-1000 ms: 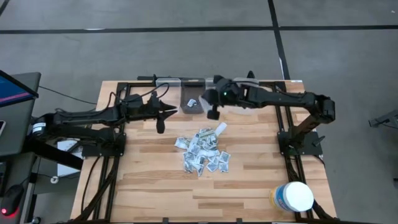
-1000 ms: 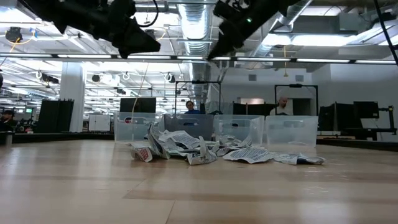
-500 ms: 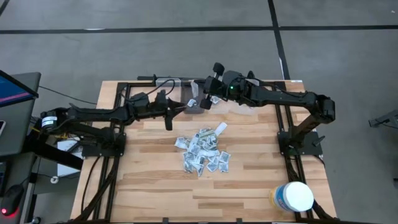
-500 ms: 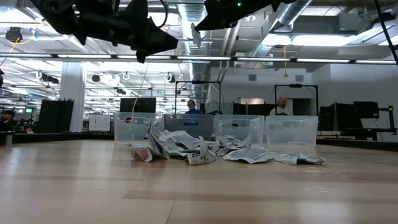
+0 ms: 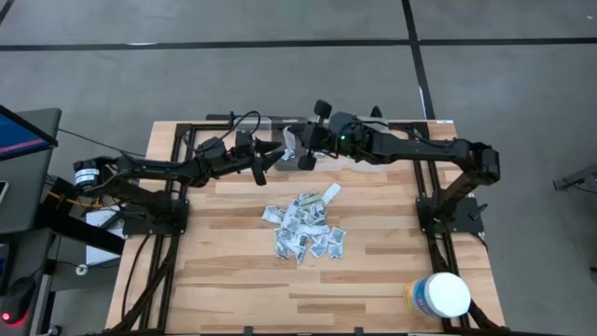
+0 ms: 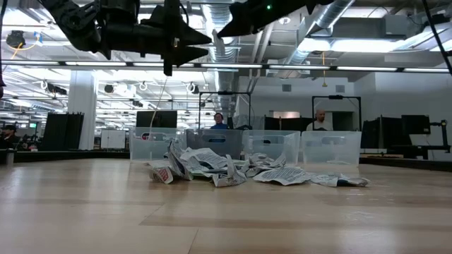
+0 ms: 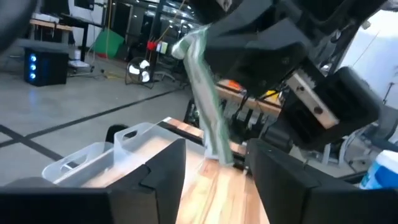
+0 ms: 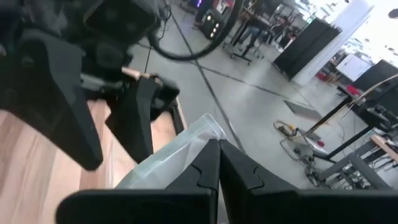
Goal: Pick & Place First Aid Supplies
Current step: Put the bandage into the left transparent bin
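Observation:
The first aid supplies (image 5: 306, 224) are a pile of small white-grey packets lying mid-table. My right gripper (image 5: 300, 154) is raised over the far middle of the table and is shut on one pale strip (image 7: 205, 99). My left gripper (image 7: 214, 168) is at the same height, just to the table's left of it, and is open. Its two fingers point at the strip's free lower end (image 7: 222, 152) but stop short of it. I see no touch there. My right gripper pinches the pale strip (image 8: 186, 143) between its two shut fingers, which reach level from the table's right. The strip is lifted clear of the table, and its free part sticks out past the fingertips toward my left gripper.
A row of clear plastic bins (image 6: 212, 144) stands along the table's far edge, behind the pile. A large white round tub (image 5: 438, 294) stands at the near right corner. Black arm frames run along both sides of the table.
My left gripper has gone toward the table's right and far edge, up to my right gripper, and has opened. My right gripper has risen a little, tipped further toward level, and carried the strip up.

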